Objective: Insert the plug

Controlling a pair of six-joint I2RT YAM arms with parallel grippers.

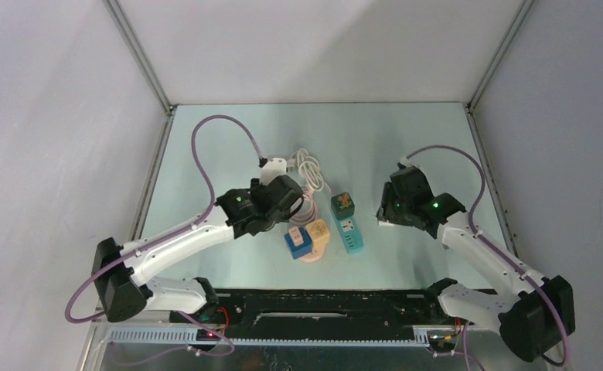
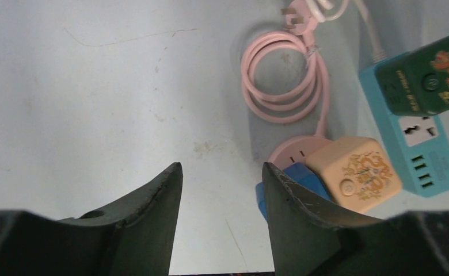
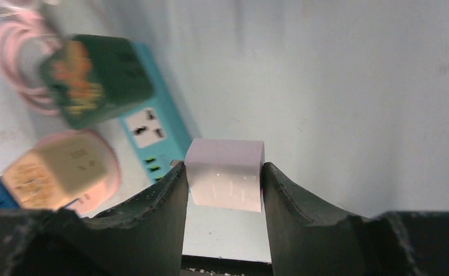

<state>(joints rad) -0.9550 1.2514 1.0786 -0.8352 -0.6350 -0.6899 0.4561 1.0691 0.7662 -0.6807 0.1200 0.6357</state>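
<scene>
My right gripper (image 3: 223,168) is shut on a white cube plug (image 3: 225,178) and holds it above the table, right of the teal power strip (image 3: 153,129). From above, this gripper (image 1: 391,212) sits to the right of the strip (image 1: 350,232). A dark green adapter (image 1: 343,203) sits plugged into the strip's far end; a free socket (image 3: 146,127) shows below it. My left gripper (image 2: 222,167) is open and empty, well above the bare table, with a blue adapter (image 2: 303,178) just beside its right finger.
A pink round socket (image 1: 311,255) carries a beige adapter (image 1: 318,229) and the blue adapter (image 1: 296,242). Its pink cord (image 2: 282,80) lies coiled behind it. White cables (image 1: 308,170) and a white plug (image 1: 274,164) lie farther back. Metal frame rails line the table sides.
</scene>
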